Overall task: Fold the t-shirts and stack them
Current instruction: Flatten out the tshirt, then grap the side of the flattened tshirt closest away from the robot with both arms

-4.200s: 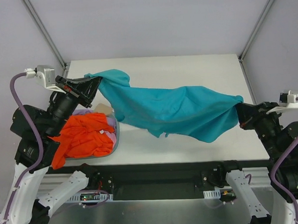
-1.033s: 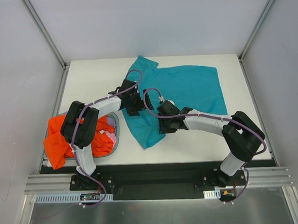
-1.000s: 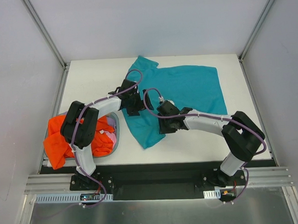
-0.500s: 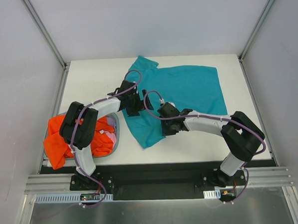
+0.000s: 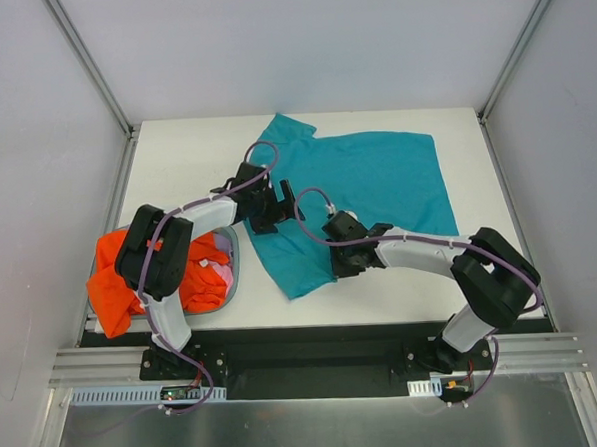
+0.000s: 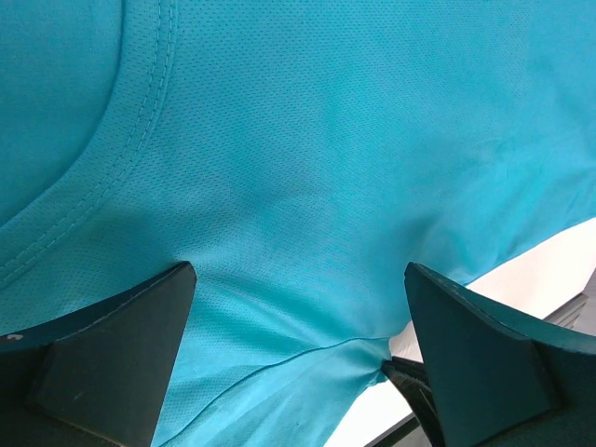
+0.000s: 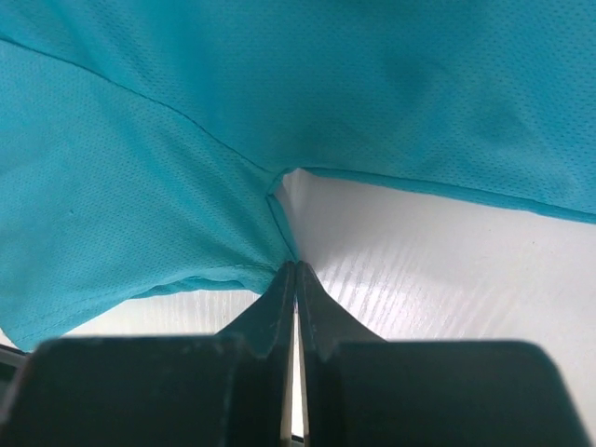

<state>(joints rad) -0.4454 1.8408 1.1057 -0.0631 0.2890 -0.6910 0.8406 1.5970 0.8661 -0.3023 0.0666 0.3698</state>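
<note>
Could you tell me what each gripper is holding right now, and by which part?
The right gripper pinches the teal t-shirt at the corner of the sleeve hem, on the underarm side. The left gripper is open, holding nothing.

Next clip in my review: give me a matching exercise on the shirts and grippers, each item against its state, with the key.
Column one:
1. teal t-shirt
2. orange t-shirt
3. left gripper
4. right gripper

Column two:
A. shut, pinching teal cloth
B. heaped in the grey bin
C. open over teal cloth
D. spread on the table

Pairs: 1-D, 2-B, 3-C, 4-A
</note>
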